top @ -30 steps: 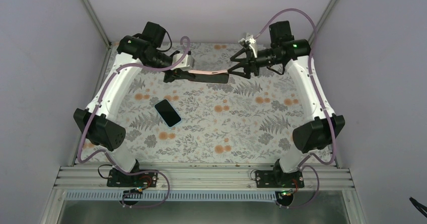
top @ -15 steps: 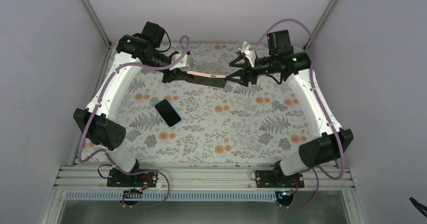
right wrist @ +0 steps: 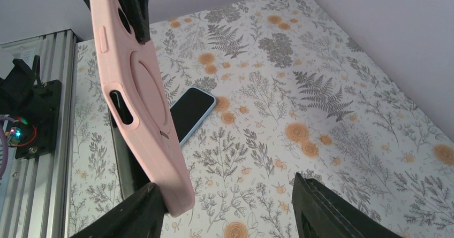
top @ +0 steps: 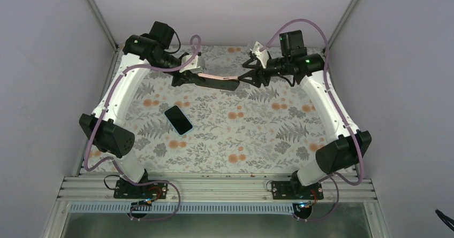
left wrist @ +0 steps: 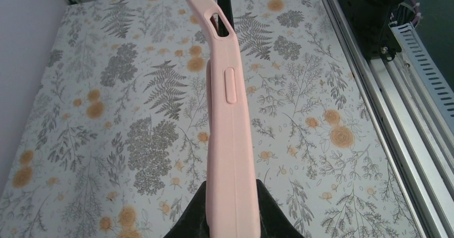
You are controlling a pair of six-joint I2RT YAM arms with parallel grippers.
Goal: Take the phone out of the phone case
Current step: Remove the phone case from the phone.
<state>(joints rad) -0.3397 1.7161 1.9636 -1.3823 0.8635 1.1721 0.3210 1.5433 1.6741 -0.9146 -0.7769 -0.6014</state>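
The pink phone case (top: pixel 217 78), with a dark phone in it, hangs in the air over the back of the table. My left gripper (top: pixel 191 77) is shut on its left end; in the left wrist view the case (left wrist: pixel 227 115) stands on edge between my gripper's dark fingers (left wrist: pixel 233 200). My right gripper (top: pixel 243 73) is open at the case's right end. In the right wrist view its left finger (right wrist: pixel 134 216) touches the case's (right wrist: pixel 139 104) end and the other finger (right wrist: pixel 332 211) stands well apart. Another black phone (top: pixel 178 119) lies screen up on the table, also seen in the right wrist view (right wrist: pixel 190 112).
The floral tablecloth (top: pixel 257 136) covers the table. The aluminium rail (top: pixel 214 187) with the arm bases runs along the near edge. Grey walls close in the back and both sides.
My right arm has drawn back and its gripper has shifted a little left along the case's end. The case stays in my left gripper. The phone on the table has not moved.
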